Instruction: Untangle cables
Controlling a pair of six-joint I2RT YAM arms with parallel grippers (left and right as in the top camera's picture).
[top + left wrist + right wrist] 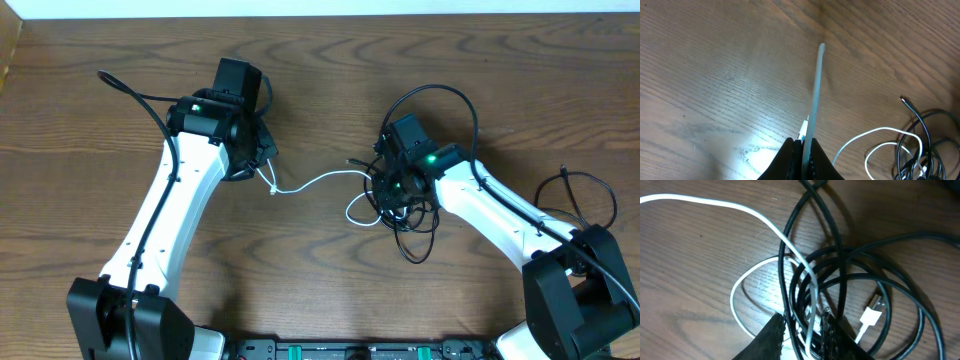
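My left hand (802, 148) is clamped shut on the white cable (318, 181) close to one end. That cable runs from it across the tabletop (320, 70) to the knot under my right hand (804, 326). There the black cable (840, 240) lies coiled in several overlapping loops, with a white loop threaded through them and a white plug (871, 316) lying inside the coil. My right fingers (767, 342) stand narrowly apart with a white strand and black strands between them; I cannot tell whether they pinch anything.

To do this well, I judge it best to have only black in the right hand, since a grip that also catches the white strand would just drag the knot along. Then I would hold the left firm and low and draw the two hands apart slowly, watching that the white loop slides free rather than cinching.

My left arm reaches forward, wrist bent down toward the wood. My right arm angles in from the right, hand pointing down onto the coil
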